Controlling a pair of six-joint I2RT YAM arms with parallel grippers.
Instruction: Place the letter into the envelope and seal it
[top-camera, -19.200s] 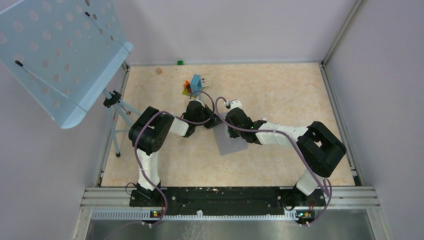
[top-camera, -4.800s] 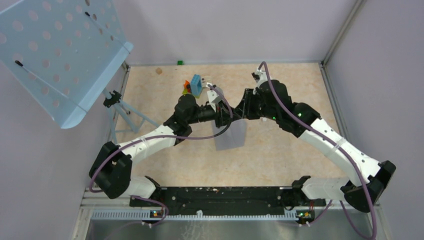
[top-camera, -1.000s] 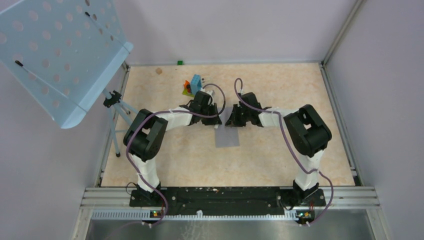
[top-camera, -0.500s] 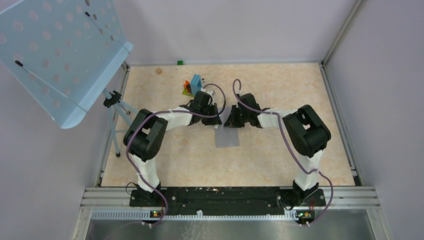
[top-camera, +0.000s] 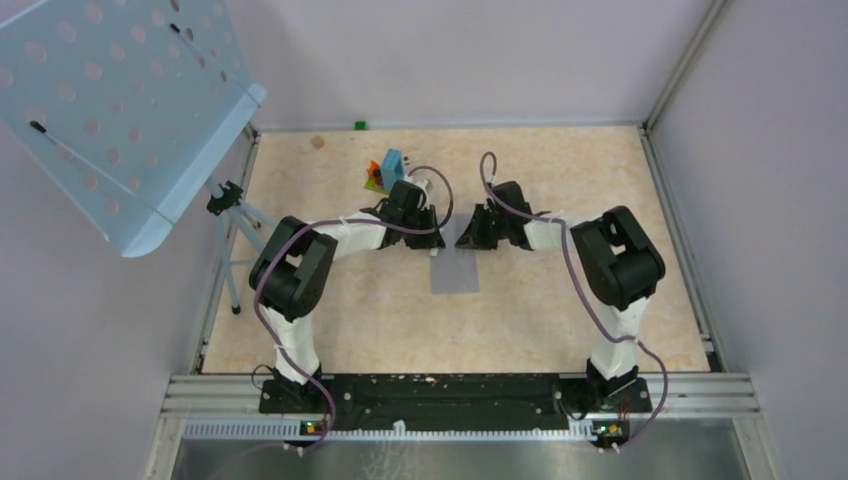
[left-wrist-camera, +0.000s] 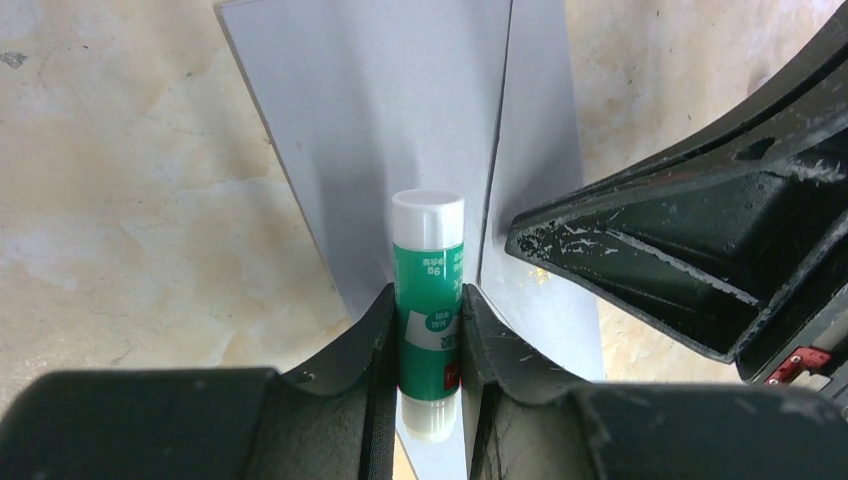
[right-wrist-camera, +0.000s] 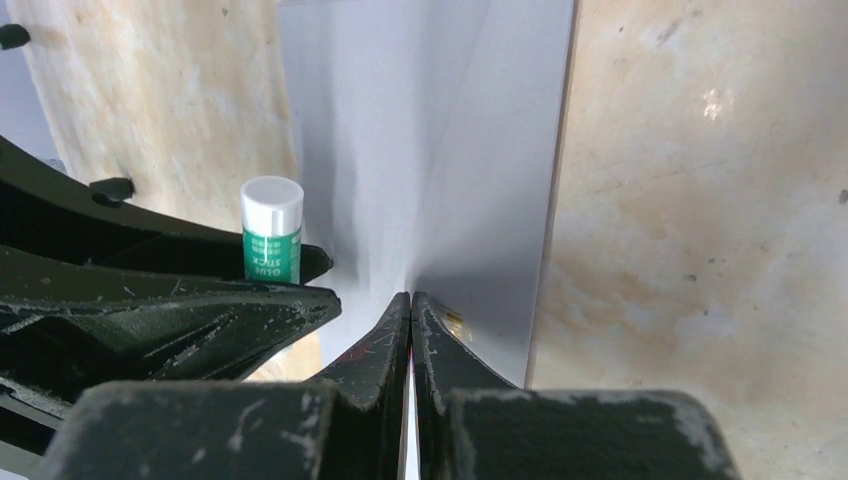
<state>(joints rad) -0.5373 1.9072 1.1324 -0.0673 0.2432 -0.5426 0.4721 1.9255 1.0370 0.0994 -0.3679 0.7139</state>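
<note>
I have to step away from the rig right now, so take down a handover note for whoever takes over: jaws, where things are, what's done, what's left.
Left gripper: jaws clamped on the glue stick, held over the left edge of the envelope.
Right gripper: jaws shut, empty, over the envelope.
Letter: not in sight; possibly already inside the envelope, cannot confirm.
Done: glue stick picked up.
Left: check the letter is in, glue the flap, fold it down, press it shut.

Matt smooth grey paper envelope (left-wrist-camera: 400, 120), glossy plastic glue stick (left-wrist-camera: 428, 290), scuffed black plastic right gripper (right-wrist-camera: 411, 298)
</note>
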